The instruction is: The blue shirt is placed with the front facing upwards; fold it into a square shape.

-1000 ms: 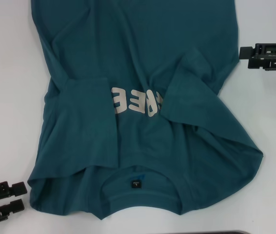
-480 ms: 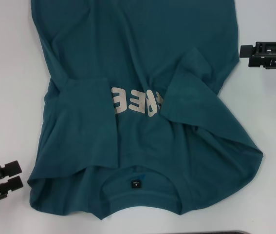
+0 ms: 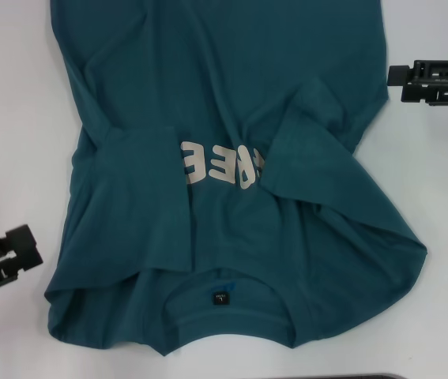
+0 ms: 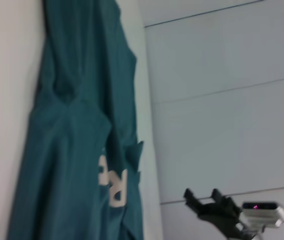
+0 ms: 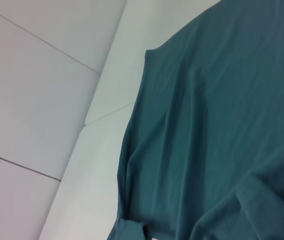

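Since 0.5 s ago the left gripper (image 3: 20, 246) has risen along the left edge of the head view and rotated a little; the right gripper (image 3: 395, 78) has barely moved. The shirt itself has not shifted.

The blue shirt (image 3: 231, 103) lies flat on the white table (image 3: 10, 118), front up. Long axis runs near-to-far from the robot: collar (image 3: 222, 304) at the near end with the small dark label (image 3: 220, 299) showing inside it, hem end running out of the far edge of the head view. Both sleeves are folded inward over the chest; the right sleeve (image 3: 141, 197) covers the start of the pale lettering (image 3: 220, 164), the left sleeve (image 3: 318, 134) lies at its other end. The lettering reads upside down from the head camera.

Left gripper: over bare table just off the shirt's near-left shoulder, not touching cloth, fingers apart with a visible gap, holding nothing.

Right gripper: beside the shirt's right edge, level with the mid-body, clear of the fabric. Its jaws are open.

Left wrist view shows the shirt (image 4: 76, 150) with part of the lettering, and the right gripper (image 4: 202, 200) farther off. Right wrist view shows shirt fabric (image 5: 222, 125), table and grey panels beyond.
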